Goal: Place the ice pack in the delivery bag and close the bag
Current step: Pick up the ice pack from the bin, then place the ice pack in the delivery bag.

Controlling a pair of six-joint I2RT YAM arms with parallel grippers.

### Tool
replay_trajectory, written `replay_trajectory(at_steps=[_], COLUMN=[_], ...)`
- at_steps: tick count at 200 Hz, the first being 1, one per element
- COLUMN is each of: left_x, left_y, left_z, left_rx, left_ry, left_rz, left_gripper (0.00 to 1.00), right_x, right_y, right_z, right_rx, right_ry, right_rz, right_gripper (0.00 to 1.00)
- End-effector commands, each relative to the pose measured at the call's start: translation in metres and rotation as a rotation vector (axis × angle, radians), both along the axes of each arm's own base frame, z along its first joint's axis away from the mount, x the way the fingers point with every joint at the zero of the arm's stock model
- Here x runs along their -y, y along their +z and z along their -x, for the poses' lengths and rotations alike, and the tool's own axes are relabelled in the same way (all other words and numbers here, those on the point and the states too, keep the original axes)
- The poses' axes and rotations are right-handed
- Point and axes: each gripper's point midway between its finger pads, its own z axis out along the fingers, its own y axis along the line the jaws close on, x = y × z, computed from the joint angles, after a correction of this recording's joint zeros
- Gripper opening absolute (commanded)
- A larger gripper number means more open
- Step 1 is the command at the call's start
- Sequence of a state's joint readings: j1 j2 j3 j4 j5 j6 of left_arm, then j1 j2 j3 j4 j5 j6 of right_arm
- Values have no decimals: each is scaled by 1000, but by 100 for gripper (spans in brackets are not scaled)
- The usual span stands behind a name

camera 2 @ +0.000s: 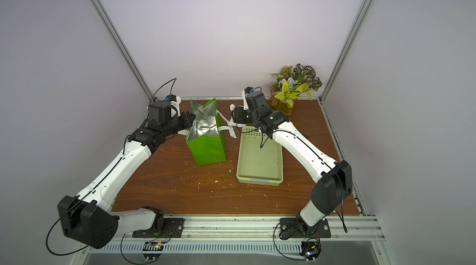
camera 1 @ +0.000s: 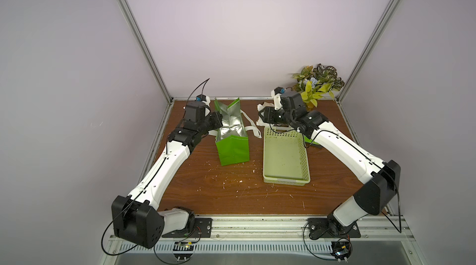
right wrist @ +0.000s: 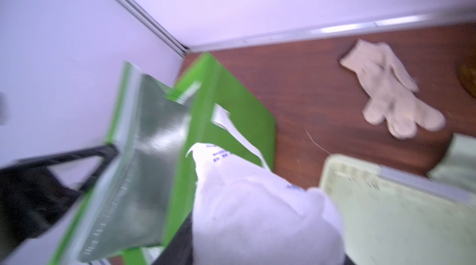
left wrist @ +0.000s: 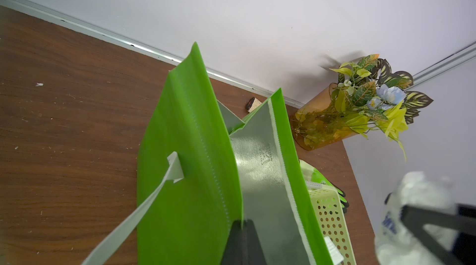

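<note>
The delivery bag [camera 1: 233,149] [camera 2: 208,147] stands upright on the table, bright green with silver lining and its mouth open. My left gripper [left wrist: 242,223] [camera 1: 218,124] is shut on the bag's left rim [left wrist: 185,173], holding that wall out. The ice pack [right wrist: 257,199] [left wrist: 417,199], a white pouch with blue print, sits in my right gripper [right wrist: 262,250] [camera 1: 264,117], which is shut on it. It hangs in the air just right of the bag's open mouth [right wrist: 154,132], past the far end of the basket. The pouch hides most of one right finger.
A pale green perforated basket [camera 1: 286,180] [camera 2: 258,180] lies right of the bag. A white strap handle [camera 1: 253,129] droops between them. A beige glove [right wrist: 391,91] lies at the back, a green and black glove [left wrist: 332,189] beside the basket, a potted plant [camera 1: 316,86] in the corner.
</note>
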State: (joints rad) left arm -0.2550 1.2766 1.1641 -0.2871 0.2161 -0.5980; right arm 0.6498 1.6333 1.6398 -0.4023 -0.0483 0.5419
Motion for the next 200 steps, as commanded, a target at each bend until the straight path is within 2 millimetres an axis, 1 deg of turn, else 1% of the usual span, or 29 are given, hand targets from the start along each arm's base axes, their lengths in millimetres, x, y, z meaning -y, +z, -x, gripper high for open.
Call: replay_trajectory(at_steps=[1, 19, 22, 34, 47, 66, 85, 102, 113, 125, 138, 149, 162, 182, 200], left_x=[-3, -6, -6, -8, -10, -11, -11, -12, -13, -13, -13, -13, -13, -13, -13], left_y=[6, 5, 6, 6, 4, 3, 2, 2, 1, 2, 2, 1, 3, 2, 3], left_z=[-4, -4, -4, -3, -3, -2, -1, -1, 0, 0, 0, 0, 0, 0, 0], left_rx=[25, 22, 23, 24, 19, 16, 13, 12, 9, 11, 13, 10, 14, 11, 13], left_ry=[12, 25, 27, 34, 42, 50, 52, 54, 57, 56, 57, 57, 56, 55, 54], left_rz=[2, -4, -4, -10, -14, -10, -6, -7, -12, -12, -13, -15, -16, -17, -17], left_gripper=[0, 0, 0, 0, 0, 0, 0, 0, 0, 0, 0, 0, 0, 0, 0], right_x=[-53, -86, -92, -111, -125, -136, -139, -141, -141, -141, -140, -139, -138, -135, -127], right_y=[45, 52, 48, 48, 35, 16, -5, -17, -25, -34, -36, -35, -28, -11, 5], right_z=[-4, -4, -5, -4, -4, -6, -8, -7, -6, -4, -3, -2, -2, 0, 1], right_rx=[125, 141, 136, 140, 128, 104, 73, 57, 46, 31, 28, 30, 42, 70, 98], right_ry=[138, 197, 206, 232, 241, 247, 239, 243, 239, 244, 246, 247, 248, 251, 239], right_rz=[-80, -72, -65, -40, 10, 60, 114, 143, 165, 191, 200, 200, 195, 193, 212], right_gripper=[17, 17, 17, 17, 17, 18, 18, 19, 23, 33, 40, 46, 54, 66, 76])
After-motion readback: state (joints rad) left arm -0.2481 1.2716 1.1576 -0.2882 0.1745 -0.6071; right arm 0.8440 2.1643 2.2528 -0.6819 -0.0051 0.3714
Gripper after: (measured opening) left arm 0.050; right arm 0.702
